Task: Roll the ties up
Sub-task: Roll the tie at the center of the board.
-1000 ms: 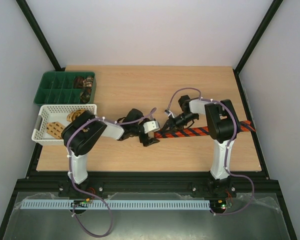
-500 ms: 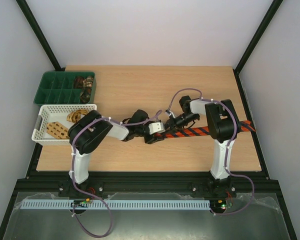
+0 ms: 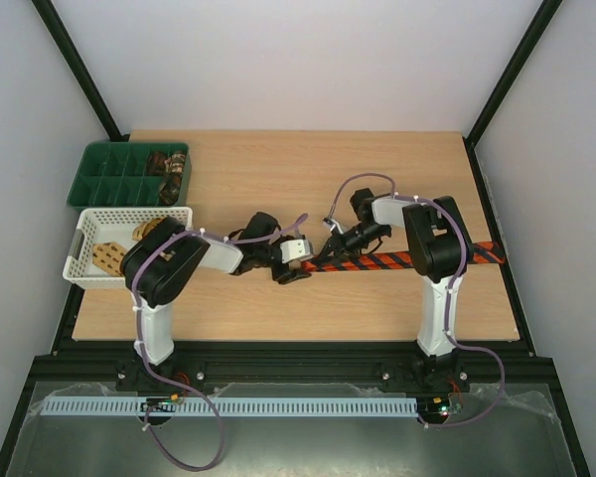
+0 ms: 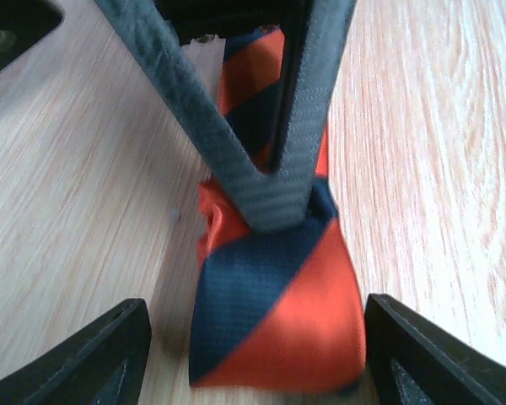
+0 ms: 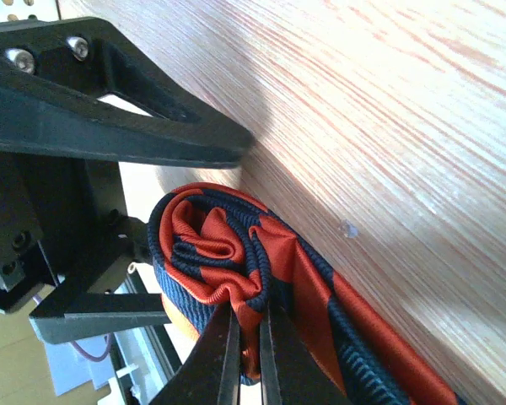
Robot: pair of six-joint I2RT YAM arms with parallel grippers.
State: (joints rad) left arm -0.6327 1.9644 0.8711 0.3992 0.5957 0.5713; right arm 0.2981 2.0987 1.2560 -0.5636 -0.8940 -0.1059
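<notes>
A red-and-black striped tie [image 3: 407, 259] lies across the table's right half. Its left end is wound into a small roll [image 4: 274, 312]. My right gripper [image 3: 330, 250] is shut on a fold of that roll [image 5: 211, 245], and its two thin fingers [image 5: 236, 354] pinch the fabric from the side. My left gripper [image 3: 296, 270] straddles the same roll from the left. Its jaws stand open: the right finger [image 4: 405, 354] is at the roll's edge, and the left finger [image 4: 110, 359] is a gap away. The right gripper's fingers [image 4: 274, 198] cross the left wrist view above the roll.
A white lattice basket [image 3: 84, 260] at the left edge holds tan patterned ties [image 3: 109, 256]. Behind it, a green compartment tray [image 3: 99, 179] holds rolled brown ties [image 3: 169, 169]. The striped tie's far end reaches the table's right edge [image 3: 495, 248].
My left gripper's jaws have narrowed around the roll, and that arm has shifted right, then back left. The right gripper has moved slightly left with the tie.
</notes>
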